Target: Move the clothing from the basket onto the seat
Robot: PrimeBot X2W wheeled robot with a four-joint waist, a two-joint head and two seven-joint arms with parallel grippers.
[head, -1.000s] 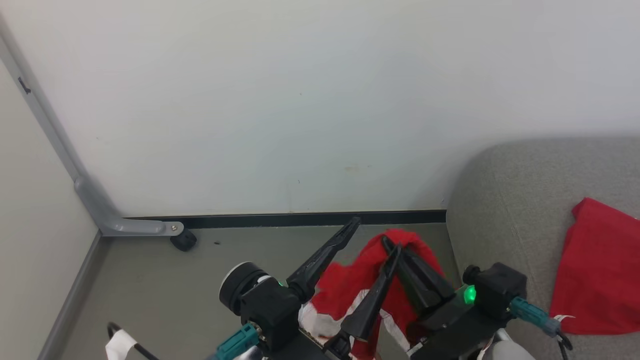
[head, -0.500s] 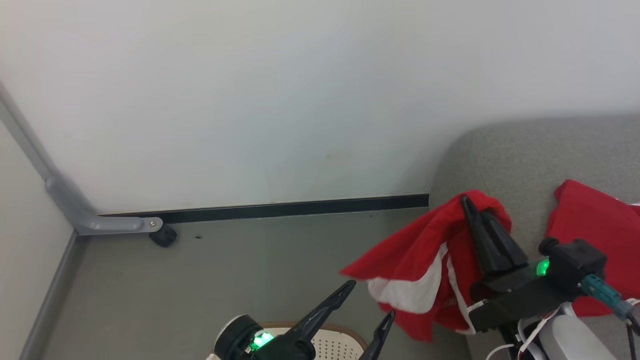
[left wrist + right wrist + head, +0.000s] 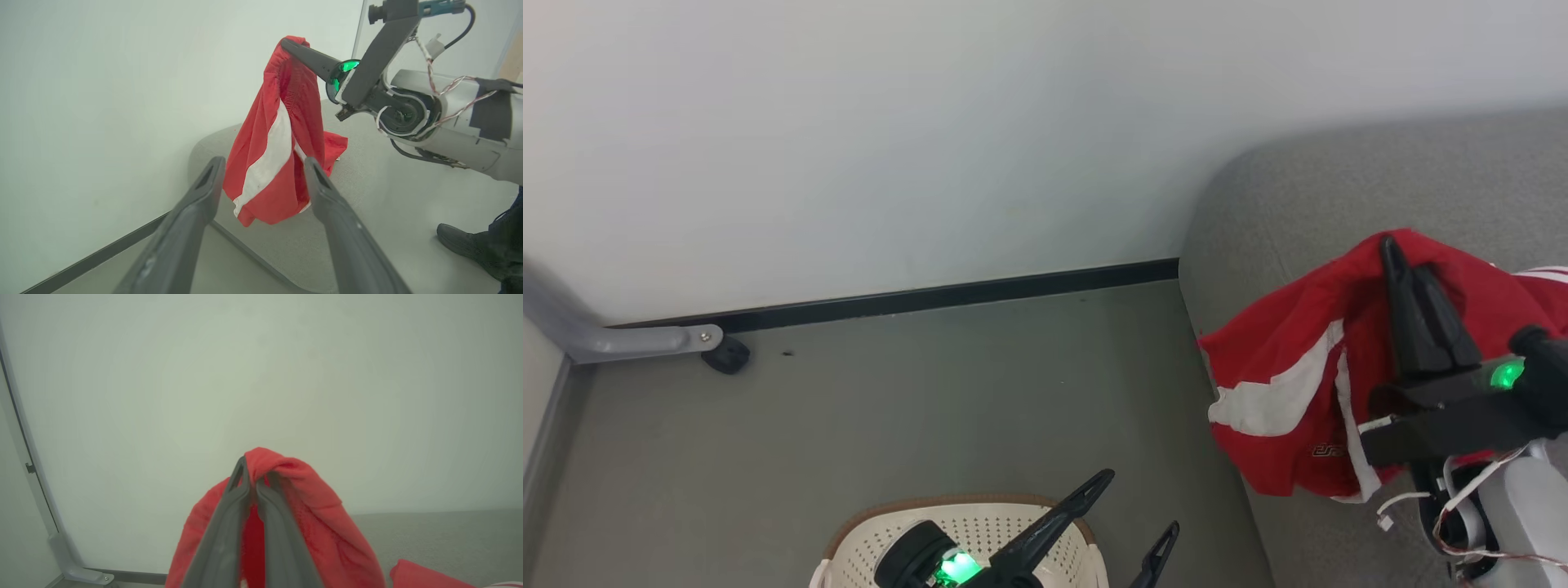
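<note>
**Striped garment pinched in the right gripper, over the seat's near corner**

The right gripper is clamped shut, its two dark fingers pressed together on a bunched fold of the red striped garment. The right wrist view shows cloth wrapped over the right fingertip only. The garment hangs from that single pinch, clear of everything below. Its long axis runs downward from the fingertips, and a broad white stripe follows the drape.

The seat lies under the hand and stretches off to the robot's right. The cloth's lower hem hangs about over the seat's rounded left corner. It seems partly out over the floor, though the head view is too steep to be sure.

I judge that the coming move depends on carrying the cloth further right, so that the whole drape lands on the cushion when the fingers part. The right arm is the nearer one by far.

More red cloth lies on the seat beyond the hand.

The left gripper stands wide open and empty. It is well apart from the garment, above the basket.
</note>
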